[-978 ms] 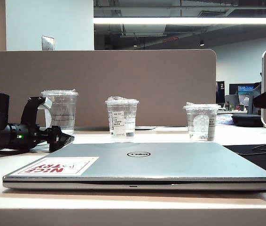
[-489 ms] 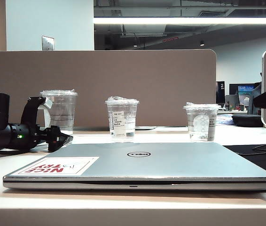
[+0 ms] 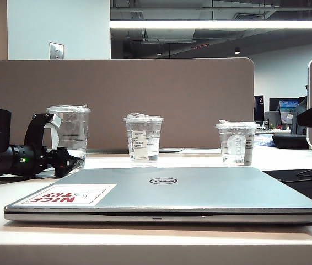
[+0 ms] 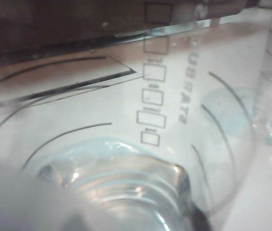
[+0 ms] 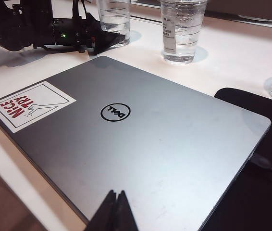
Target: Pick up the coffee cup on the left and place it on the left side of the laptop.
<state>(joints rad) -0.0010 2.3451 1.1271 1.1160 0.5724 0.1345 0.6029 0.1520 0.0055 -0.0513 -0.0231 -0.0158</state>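
The left tool (image 3: 62,143), jaws apart around the tall clear lidded plastic coffee cup (image 3: 70,130) far-left behind the silver-grey laptop (image 3: 167,193), should squeeze gently; right tool (image 5: 114,211) closed, idle.

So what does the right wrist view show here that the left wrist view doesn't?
Only the right wrist view: the closed laptop with its NICE TRY sticker, the labelled cup, the right pincer shut above the laptop's near edge, and the left pincer at the coffee cup from outside.

Only the left wrist view: a blurred close-up through the coffee cup's clear wall, its printed checkboxes and lines.

Both: the coffee cup and the white table.
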